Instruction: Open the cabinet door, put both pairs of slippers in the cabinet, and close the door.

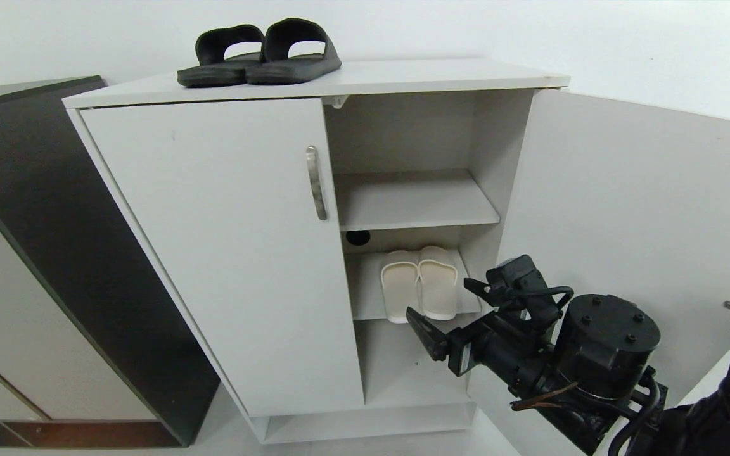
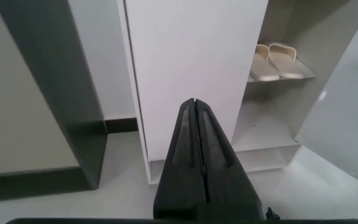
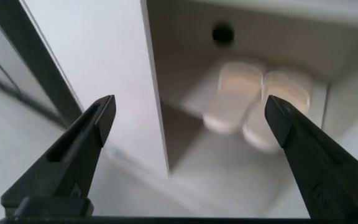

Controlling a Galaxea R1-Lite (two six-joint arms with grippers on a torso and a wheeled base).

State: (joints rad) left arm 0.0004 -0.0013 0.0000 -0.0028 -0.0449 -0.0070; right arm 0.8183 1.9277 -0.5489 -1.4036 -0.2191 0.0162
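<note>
A pair of black slippers point(image 1: 260, 56) lies on top of the white cabinet point(image 1: 441, 75). The cabinet's right door point(image 1: 631, 209) is swung wide open; its left door point(image 1: 213, 240) is closed. A pair of white slippers point(image 1: 420, 282) point(image 2: 279, 60) point(image 3: 258, 102) rests side by side on the middle shelf inside. My right gripper point(image 1: 445, 305) point(image 3: 188, 115) is open and holds nothing, just in front of the opening and a little below the white slippers. My left gripper point(image 2: 194, 111) is shut on nothing, low down, facing the closed left door.
The upper shelf point(image 1: 412, 201) and the bottom compartment point(image 1: 403, 373) hold nothing. A metal handle point(image 1: 316, 182) is on the left door. A dark-sided cabinet with light doors stands to the cabinet's left. The floor point(image 2: 328, 186) in front is bare.
</note>
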